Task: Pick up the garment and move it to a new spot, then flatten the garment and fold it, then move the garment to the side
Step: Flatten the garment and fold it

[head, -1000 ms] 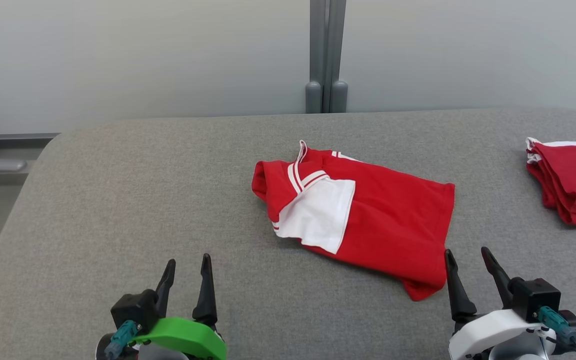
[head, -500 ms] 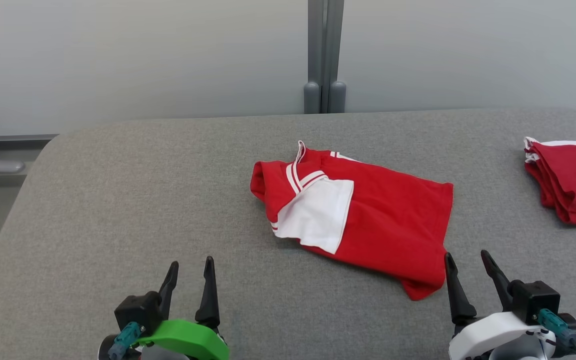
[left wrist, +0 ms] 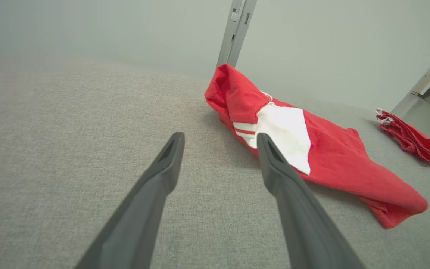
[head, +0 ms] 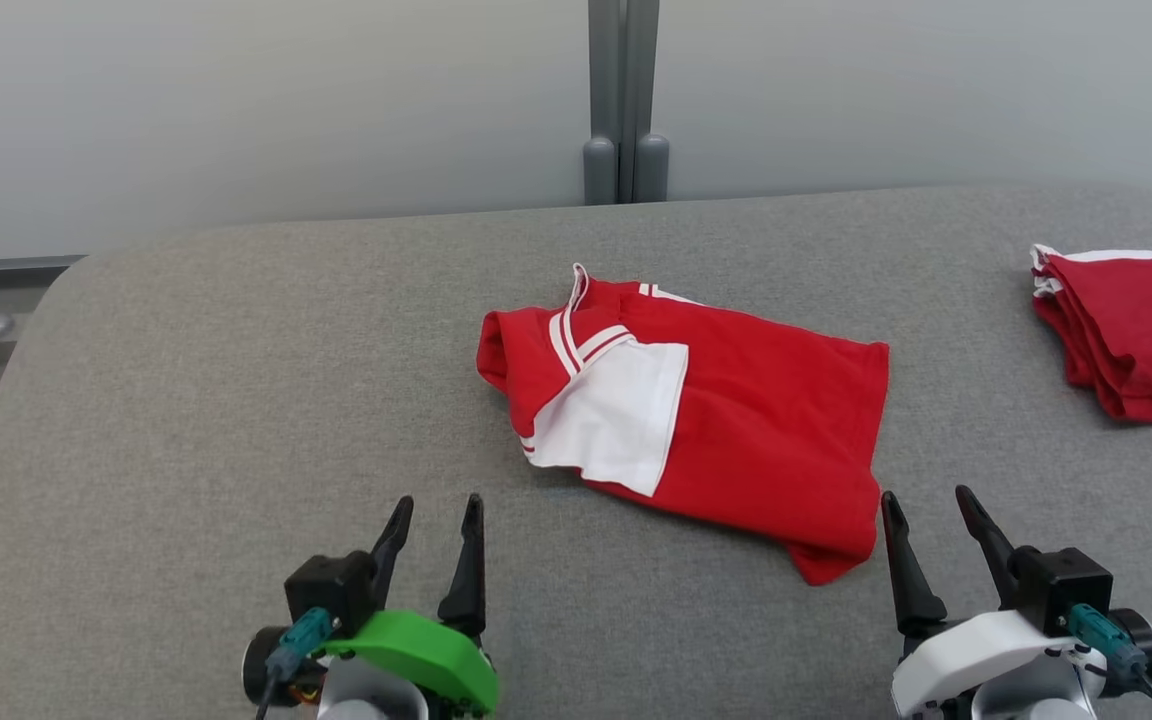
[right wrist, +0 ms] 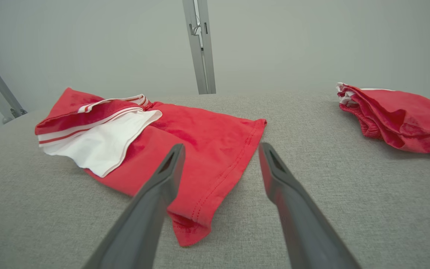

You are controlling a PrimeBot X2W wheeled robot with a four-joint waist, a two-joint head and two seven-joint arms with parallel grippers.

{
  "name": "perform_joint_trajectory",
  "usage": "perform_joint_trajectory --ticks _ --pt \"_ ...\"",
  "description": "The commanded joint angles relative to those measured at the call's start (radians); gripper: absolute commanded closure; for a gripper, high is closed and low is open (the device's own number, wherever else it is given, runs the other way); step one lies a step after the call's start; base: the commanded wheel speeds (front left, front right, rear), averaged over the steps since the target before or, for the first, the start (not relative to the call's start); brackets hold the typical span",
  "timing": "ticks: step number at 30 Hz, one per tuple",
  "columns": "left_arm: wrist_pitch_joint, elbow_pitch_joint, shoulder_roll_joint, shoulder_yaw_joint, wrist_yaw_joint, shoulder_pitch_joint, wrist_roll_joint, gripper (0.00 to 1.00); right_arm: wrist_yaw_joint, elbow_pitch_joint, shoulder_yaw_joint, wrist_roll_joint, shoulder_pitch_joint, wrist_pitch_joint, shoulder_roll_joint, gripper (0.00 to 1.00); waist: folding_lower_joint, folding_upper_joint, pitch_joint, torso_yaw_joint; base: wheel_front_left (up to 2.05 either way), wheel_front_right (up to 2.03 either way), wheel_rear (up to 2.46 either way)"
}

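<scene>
Left gripper [left wrist: 218, 140] spread, empty, near red garment [left wrist: 334, 160].

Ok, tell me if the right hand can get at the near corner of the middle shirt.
Probably yes. The right hand is open, and the near corner of the shirt lies just left of its fingertips, nothing between them.

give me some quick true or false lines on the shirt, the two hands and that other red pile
1. The red and white garment lies on the grey table, and nothing grips it. True.
2. The left hand is shut on a sleeve. False: its fingers stand apart and empty, short of the garment.
3. The right hand is open beside the garment's near right corner. True.
4. The second red garment lies at the table's left edge. False: it lies at the far right, apart from the first.
</scene>
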Motion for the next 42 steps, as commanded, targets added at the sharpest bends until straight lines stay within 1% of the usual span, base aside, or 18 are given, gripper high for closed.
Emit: perform_joint_trajectory --ticks 1,7,13,16,18,19,20,21,22,24,27,32,37,42 --pt "0.003 0.015 0.003 -0.014 -0.002 -0.039 -0.006 0.00 -0.002 -0.008 0.002 -0.008 -0.018 0.003 -0.003 0.00 0.0000 0.0000 0.021 -0.020 0.00 0.00 0.00" --pt "0.016 0.097 0.003 -0.080 0.007 -0.158 -0.034 0.00 -0.002 -0.026 0.024 -0.015 -0.065 0.009 -0.003 0.00 0.0000 0.0000 0.087 -0.075 0.00 0.00 0.00" --pt "0.013 0.209 0.003 -0.112 0.016 -0.266 -0.070 0.00 -0.002 -0.032 0.034 -0.012 -0.117 0.001 -0.003 0.00 0.0000 0.0000 0.147 -0.129 0.00 0.00 0.00" --pt "0.007 0.266 0.004 -0.122 0.015 -0.313 -0.096 0.00 -0.002 -0.028 0.031 -0.010 -0.131 -0.003 -0.003 0.00 0.0000 0.0000 0.166 -0.146 0.00 0.00 0.00" --pt "0.004 0.299 0.004 -0.124 0.025 -0.339 -0.108 0.00 -0.002 -0.024 0.025 -0.009 -0.136 -0.008 -0.003 0.00 0.0000 0.0000 0.173 -0.151 0.00 0.00 0.00" --pt "-0.001 0.309 0.004 -0.122 0.029 -0.348 -0.114 0.05 -0.002 -0.021 0.022 -0.008 -0.137 -0.009 -0.003 0.00 0.0000 0.0000 0.175 -0.152 0.00 0.00 0.00" --pt "-0.003 0.318 0.004 -0.118 0.033 -0.358 -0.118 0.59 -0.002 -0.019 0.019 -0.008 -0.137 -0.010 -0.003 0.00 0.0000 0.0000 0.176 -0.151 0.00 0.00 0.00" --pt "-0.004 0.321 0.004 -0.115 0.033 -0.364 -0.121 0.73 -0.002 -0.017 0.016 -0.008 -0.137 -0.011 -0.003 0.00 0.0000 0.0000 0.177 -0.149 0.00 0.00 0.00" --pt "-0.009 0.323 0.004 -0.108 0.035 -0.371 -0.124 1.00 -0.002 -0.014 0.009 -0.008 -0.136 -0.014 -0.003 0.00 0.0000 0.0000 0.177 -0.143 0.00 0.00 0.00" --pt "-0.011 0.315 0.004 -0.095 0.039 -0.378 -0.118 1.00 -0.002 -0.011 -0.003 -0.010 -0.134 -0.018 -0.003 0.00 0.0000 0.0000 0.174 -0.130 0.00 0.00 0.00" --pt "-0.011 0.266 0.006 -0.054 0.043 -0.369 -0.095 1.00 -0.002 -0.005 -0.013 -0.012 -0.136 -0.019 -0.003 0.00 0.0000 0.0000 0.168 -0.111 0.00 0.00 0.00" --pt "-0.010 0.190 0.030 0.016 0.040 -0.314 -0.065 1.00 -0.002 0.002 -0.018 -0.011 -0.126 -0.024 -0.003 0.00 0.0000 0.0000 0.158 -0.075 0.00 0.00 0.00" --pt "-0.010 0.211 0.069 0.042 0.033 -0.307 -0.067 1.00 -0.002 0.003 -0.013 -0.011 -0.129 -0.025 -0.003 0.00 0.0000 0.0000 0.165 -0.064 0.00 0.00 0.00" --pt "0.001 0.274 0.106 0.063 0.025 -0.352 -0.083 1.00 -0.002 0.000 -0.004 -0.014 -0.146 -0.026 -0.003 0.00 0.0000 0.0000 0.186 -0.069 0.00 0.00 0.00"
